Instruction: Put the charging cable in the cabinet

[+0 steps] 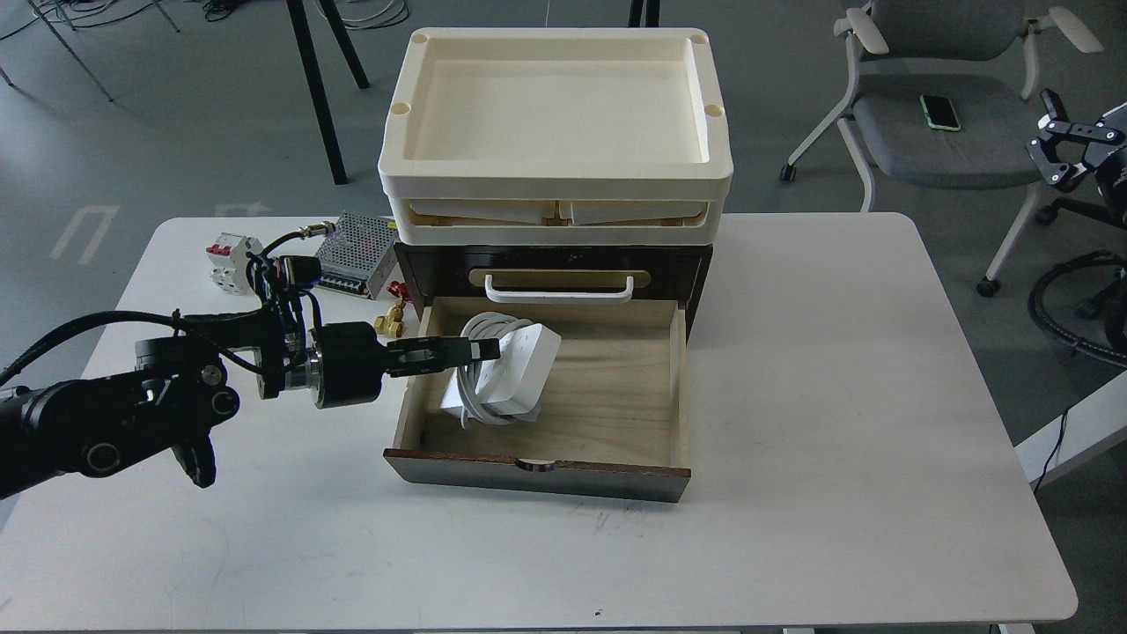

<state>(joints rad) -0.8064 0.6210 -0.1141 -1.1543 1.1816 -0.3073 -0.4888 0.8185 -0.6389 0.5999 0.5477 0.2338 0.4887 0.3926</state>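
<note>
Head view shows the cabinet (553, 264) at the back of one white table (819, 370), its lower drawer (616, 387) pulled out. One charging cable (506, 374) lies in that drawer, tilted toward its left side, cord looped round it. The left gripper (480, 350) reaches over the drawer's left wall, clenched on the charging cable. Two cream trays (556, 114) sit stacked on the cabinet. Left of it stand one circuit breaker (231, 262) and one perforated power-supply box (357, 254). The right gripper (1052, 145) hangs far right near an office chair (942, 97); it is open.
</note>
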